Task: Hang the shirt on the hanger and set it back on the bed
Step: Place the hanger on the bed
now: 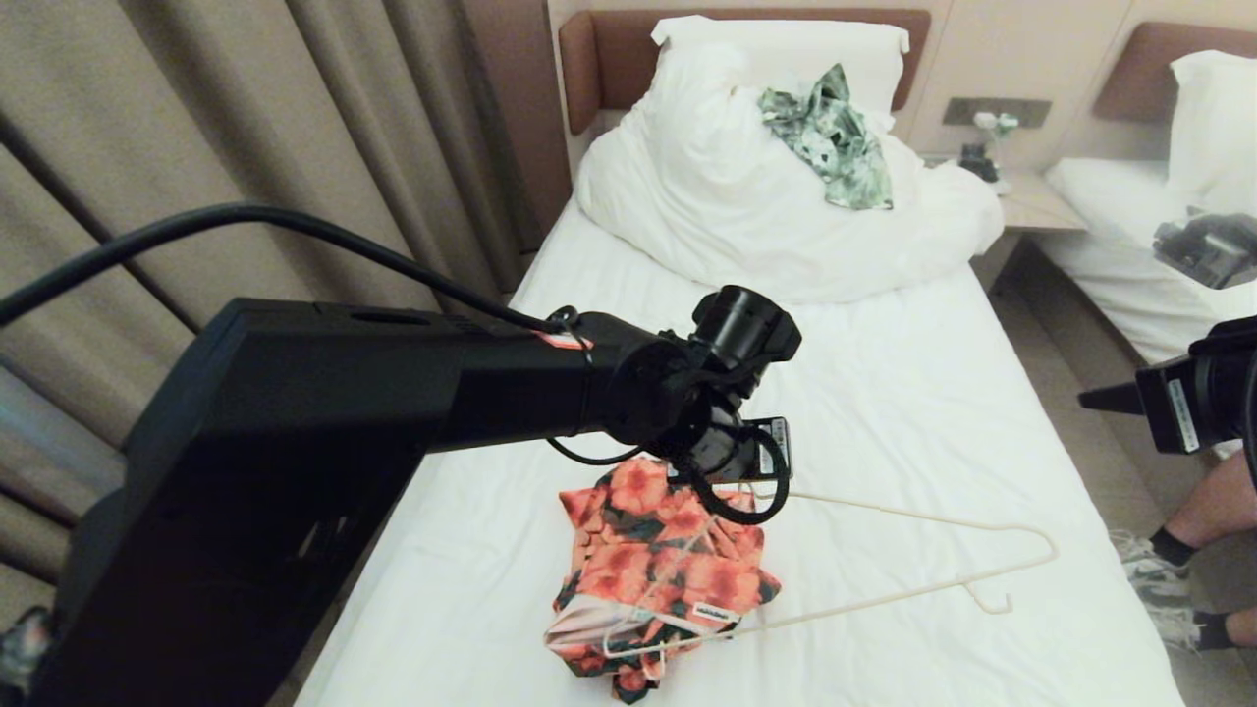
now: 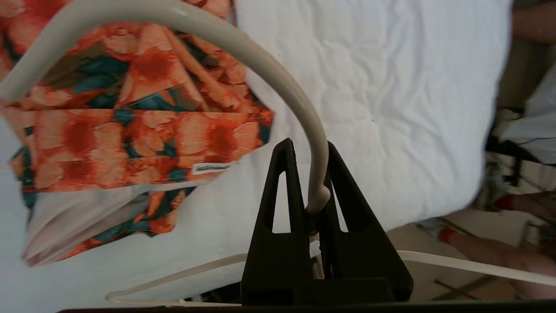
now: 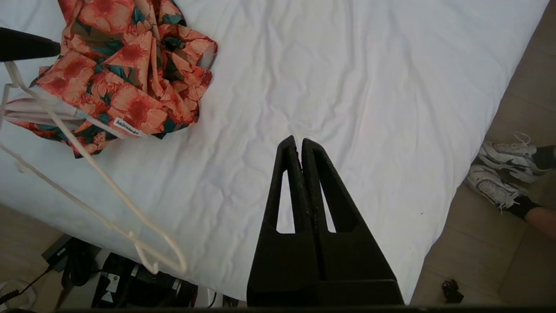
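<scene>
The left gripper (image 2: 310,174), reaching from the left of the head view to mid-frame, has its fingers pinched tight on the cream wire of the hanger (image 1: 923,560), lower centre-right. The hanger's near end hangs over the crumpled shirt (image 1: 663,570), bunched at lower centre on the bed (image 1: 884,393) (collar label showing, no part threaded yet). The right gripper (image 3: 299,150) waits at the right edge of the head view, over bare sheet in its own wrist view, fingers pressed together on nothing. The threading step has yet to begin. Next, seemingly, the right gripper must open the shirt's collar or shoulder so the hanger can slide fully inside.
</scene>
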Motion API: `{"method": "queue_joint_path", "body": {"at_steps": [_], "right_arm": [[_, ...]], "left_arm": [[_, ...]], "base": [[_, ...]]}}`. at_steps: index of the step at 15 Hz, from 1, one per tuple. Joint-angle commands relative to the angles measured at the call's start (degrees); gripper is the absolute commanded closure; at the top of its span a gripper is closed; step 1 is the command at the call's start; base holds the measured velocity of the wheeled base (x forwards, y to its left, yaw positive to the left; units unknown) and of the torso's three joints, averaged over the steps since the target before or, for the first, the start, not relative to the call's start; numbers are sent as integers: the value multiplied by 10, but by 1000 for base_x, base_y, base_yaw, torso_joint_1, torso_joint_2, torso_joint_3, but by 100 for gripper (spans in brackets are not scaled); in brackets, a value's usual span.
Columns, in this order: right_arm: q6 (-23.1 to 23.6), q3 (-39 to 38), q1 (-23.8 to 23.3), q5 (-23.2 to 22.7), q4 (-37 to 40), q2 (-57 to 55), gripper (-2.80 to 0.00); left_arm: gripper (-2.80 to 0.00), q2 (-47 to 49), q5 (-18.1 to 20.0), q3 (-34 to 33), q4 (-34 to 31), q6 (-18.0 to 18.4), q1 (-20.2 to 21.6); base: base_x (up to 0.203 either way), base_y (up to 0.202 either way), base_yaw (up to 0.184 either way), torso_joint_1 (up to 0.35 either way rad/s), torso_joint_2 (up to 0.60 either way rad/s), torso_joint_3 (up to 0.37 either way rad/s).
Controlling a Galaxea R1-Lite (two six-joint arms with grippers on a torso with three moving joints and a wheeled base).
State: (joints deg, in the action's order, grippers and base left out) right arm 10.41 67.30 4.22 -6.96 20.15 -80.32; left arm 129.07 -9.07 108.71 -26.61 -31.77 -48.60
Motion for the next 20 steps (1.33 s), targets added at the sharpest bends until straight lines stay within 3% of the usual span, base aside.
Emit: {"method": "queue_joint_path", "body": {"at_steps": [1, 3, 11, 12, 13, 20], "right_arm": [[2, -1, -2, -1, 2, 2, 0], [2, -1, -5, -2, 2, 6, 0], [3, -2, -5, -4, 2, 5, 0], [3, -2, -4, -5, 1, 5, 0], [3, -2, -4, -6, 2, 5, 0], [8, -9, 1, -13, 1, 4, 0]], "left_arm": [[0, 30, -50, -18, -3, 18, 3], [0, 67, -81, -36, 0, 30, 17], [0, 134, -89, -36, 43, 66, 54], [-260, 138, -94, -34, 46, 68, 58], [-280, 138, -103, -33, 57, 74, 61], [-280, 106, -142, -57, 63, 79, 68]], "base": [[0, 0, 0, 0, 0, 0], [0, 0, 0, 0, 0, 0], [0, 0, 0, 0, 0, 0], [0, 0, 0, 0, 0, 0], [0, 0, 0, 0, 0, 0], [0, 0, 0, 0, 0, 0]]}}
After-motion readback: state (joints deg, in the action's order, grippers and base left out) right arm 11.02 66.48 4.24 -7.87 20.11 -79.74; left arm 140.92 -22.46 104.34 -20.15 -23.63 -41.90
